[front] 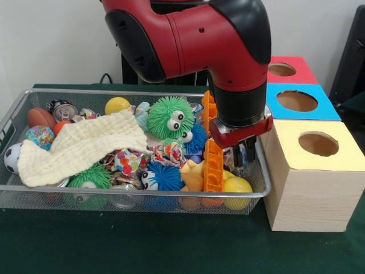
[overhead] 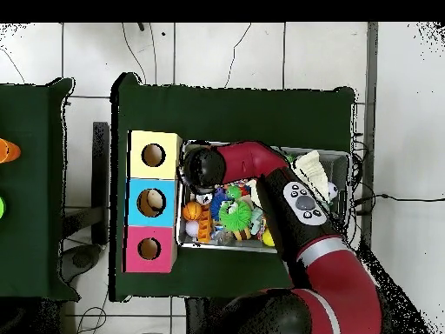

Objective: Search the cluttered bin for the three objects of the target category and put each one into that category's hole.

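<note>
Cluttered bin (front: 17, 117) holds toys, balls and a cloth (front: 80, 145); pincer (front: 242, 157) inside, its spread I cannot tell.

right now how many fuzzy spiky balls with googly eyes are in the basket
4 visible: a green one upright at the back, a blue one just beside it, a blue one at the front rim, a green one under the cloth. More may be buried.

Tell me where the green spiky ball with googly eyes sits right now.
In the front view the green spiky ball rests high in the wire bin, right of the cream cloth and left of the orange block strip.
</note>
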